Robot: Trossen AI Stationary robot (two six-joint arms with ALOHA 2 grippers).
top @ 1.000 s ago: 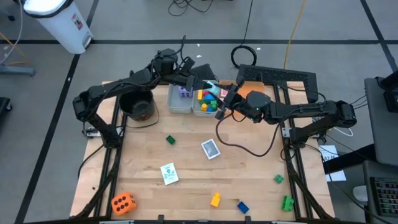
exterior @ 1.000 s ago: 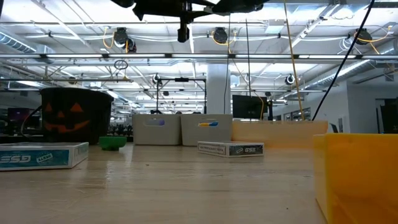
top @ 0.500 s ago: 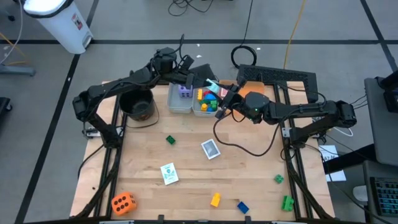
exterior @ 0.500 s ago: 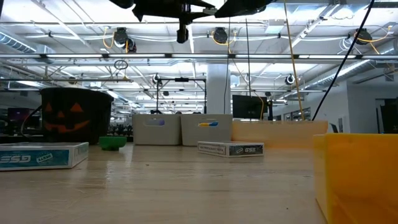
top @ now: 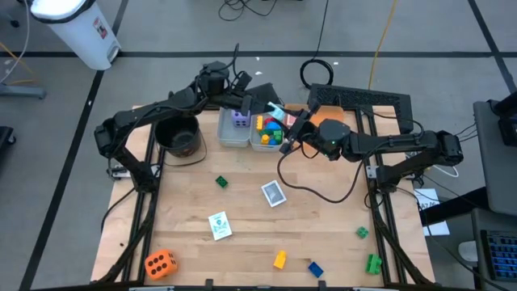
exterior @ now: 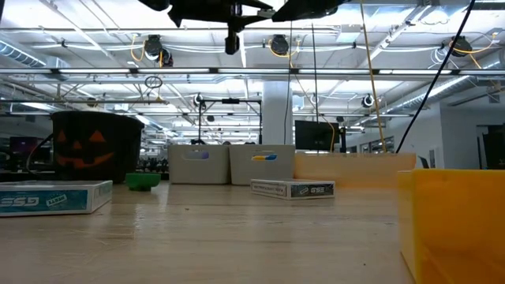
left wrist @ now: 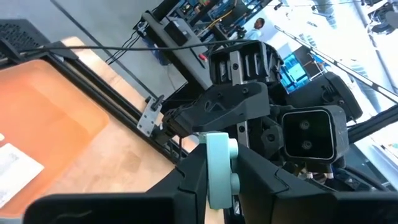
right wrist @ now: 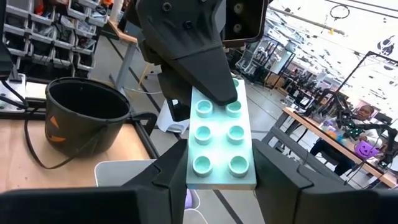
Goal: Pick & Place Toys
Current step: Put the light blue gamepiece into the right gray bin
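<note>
pale teal brick, orange dotted die, purple die, black pumpkin-faced bucket

Two bins stand side by side at the far middle of the tabletop: the left bin holds a die; the right bin holds several bricks. A bucket stands left of the bins, a flat tray to their right. Both arms meet above the right bin. One card lies mid-table, another card nearer and to its left. A second die sits at the near left corner. A brick lies at the near edge.
</note>
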